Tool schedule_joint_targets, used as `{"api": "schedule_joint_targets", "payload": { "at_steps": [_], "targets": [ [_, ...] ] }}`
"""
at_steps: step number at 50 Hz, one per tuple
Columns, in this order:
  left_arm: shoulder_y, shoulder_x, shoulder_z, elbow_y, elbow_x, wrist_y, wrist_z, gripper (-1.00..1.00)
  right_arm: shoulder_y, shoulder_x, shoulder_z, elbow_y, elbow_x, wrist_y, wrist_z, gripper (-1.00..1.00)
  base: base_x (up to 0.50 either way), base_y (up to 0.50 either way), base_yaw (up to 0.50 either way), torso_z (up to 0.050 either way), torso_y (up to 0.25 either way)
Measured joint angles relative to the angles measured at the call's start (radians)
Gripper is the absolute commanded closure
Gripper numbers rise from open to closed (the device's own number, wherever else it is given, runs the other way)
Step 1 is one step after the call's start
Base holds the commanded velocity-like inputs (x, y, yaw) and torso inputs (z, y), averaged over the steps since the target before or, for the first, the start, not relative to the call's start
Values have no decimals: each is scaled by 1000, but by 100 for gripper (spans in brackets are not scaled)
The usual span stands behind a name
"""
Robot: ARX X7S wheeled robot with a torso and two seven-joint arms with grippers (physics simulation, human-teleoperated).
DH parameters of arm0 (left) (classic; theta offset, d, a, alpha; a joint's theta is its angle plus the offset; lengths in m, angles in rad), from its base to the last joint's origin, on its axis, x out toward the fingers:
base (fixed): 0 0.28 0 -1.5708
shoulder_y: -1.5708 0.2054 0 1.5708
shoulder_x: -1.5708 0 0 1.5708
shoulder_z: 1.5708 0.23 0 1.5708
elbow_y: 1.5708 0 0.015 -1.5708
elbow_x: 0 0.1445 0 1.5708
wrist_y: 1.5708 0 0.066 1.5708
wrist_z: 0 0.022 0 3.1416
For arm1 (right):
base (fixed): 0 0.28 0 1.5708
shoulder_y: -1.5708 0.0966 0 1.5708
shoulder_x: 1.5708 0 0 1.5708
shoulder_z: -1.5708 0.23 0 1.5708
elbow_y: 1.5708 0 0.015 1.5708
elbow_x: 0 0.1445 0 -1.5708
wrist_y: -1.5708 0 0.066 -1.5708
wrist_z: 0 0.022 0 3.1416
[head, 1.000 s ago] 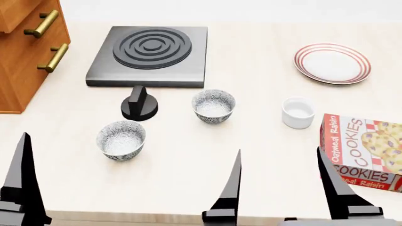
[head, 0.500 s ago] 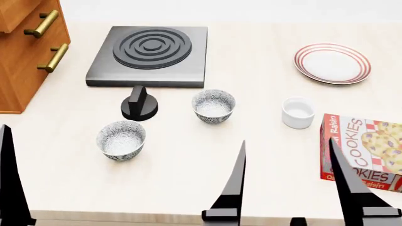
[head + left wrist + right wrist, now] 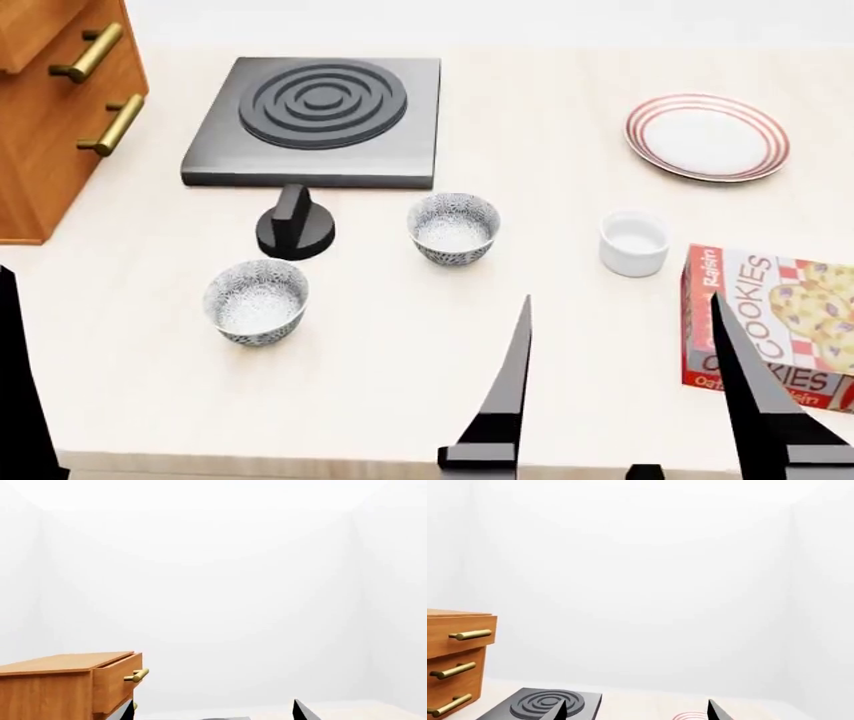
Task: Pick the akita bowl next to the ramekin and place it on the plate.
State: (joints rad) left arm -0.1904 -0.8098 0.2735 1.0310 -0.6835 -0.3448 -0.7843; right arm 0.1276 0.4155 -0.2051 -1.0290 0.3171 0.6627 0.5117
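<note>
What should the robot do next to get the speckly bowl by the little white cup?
Probably reach the right gripper forward toward the akita bowl beside the ramekin. Its fingers are spread and empty, short of the bowl, and the plate is bare.

Bright even light, soft shadows, sharp render

Akita bowl (image 3: 454,227): speckled grey-white, upright, mid-counter. Ramekin (image 3: 633,242): plain white, upright, near the bowl toward the counter's right edge. Plate (image 3: 707,136): red-striped rim, flat, toward the far right corner.
</note>
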Motion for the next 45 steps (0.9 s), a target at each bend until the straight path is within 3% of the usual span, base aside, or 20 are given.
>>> {"api": "schedule_joint_targets", "payload": {
  "at_steps": [45],
  "targets": [
    [-19,-54,60,-11,-10,53,-53,-100,4,68,-32,19,61,-53,85,-100,156,0,0,0,0]
  ]
}}
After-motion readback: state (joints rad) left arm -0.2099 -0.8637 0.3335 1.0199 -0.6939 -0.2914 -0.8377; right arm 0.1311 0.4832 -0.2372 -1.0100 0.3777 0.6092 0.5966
